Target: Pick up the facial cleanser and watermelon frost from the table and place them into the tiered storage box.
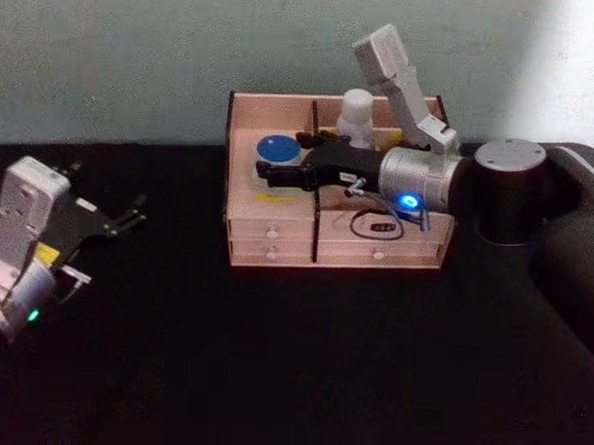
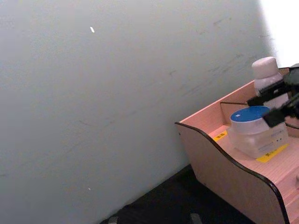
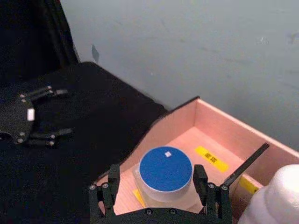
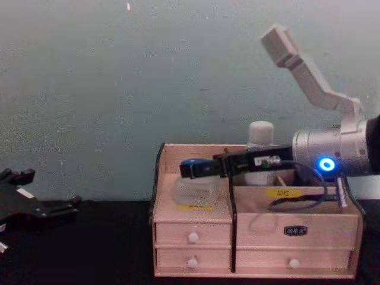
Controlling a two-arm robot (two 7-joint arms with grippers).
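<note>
Right gripper (image 3: pixel 160 186) sat spread around the jar (image 3: pixel 166 173), apparently released; small, light, slick plastic, best gripped on its sides.

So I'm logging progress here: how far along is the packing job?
Nearly finished. The facial cleanser already stands in the tiered storage box, in a rear compartment. The watermelon frost sits in the box's left compartment with the right gripper open around its lid, so that placement is just wrapping up. What's left: drawing the right arm away. The left gripper hangs open over the table, off to the left.
</note>
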